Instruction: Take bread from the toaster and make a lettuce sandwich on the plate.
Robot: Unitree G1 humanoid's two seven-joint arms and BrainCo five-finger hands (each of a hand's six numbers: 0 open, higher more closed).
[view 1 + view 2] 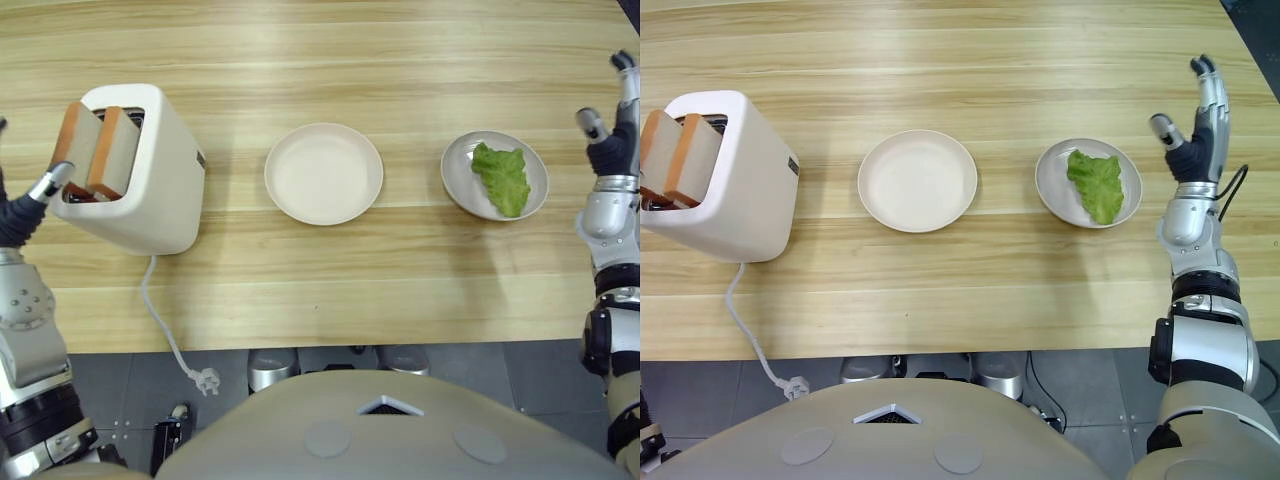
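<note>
Two bread slices [115,150] in toaster [165,190]; left hand [28,205] just beside

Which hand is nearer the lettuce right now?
Right. The right hand is just right of the dish holding the lettuce, apart from it; the left hand is far off, beside the toaster.

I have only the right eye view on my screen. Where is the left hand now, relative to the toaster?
Observer: The left hand is at the left side of the toaster, beside the slots.
Operator: Does it hold bread already?
Observer: It seems not. Its fingers are uncurled, and one tip just reaches the lower end of the outer bread slice, which stands in its slot.
</note>
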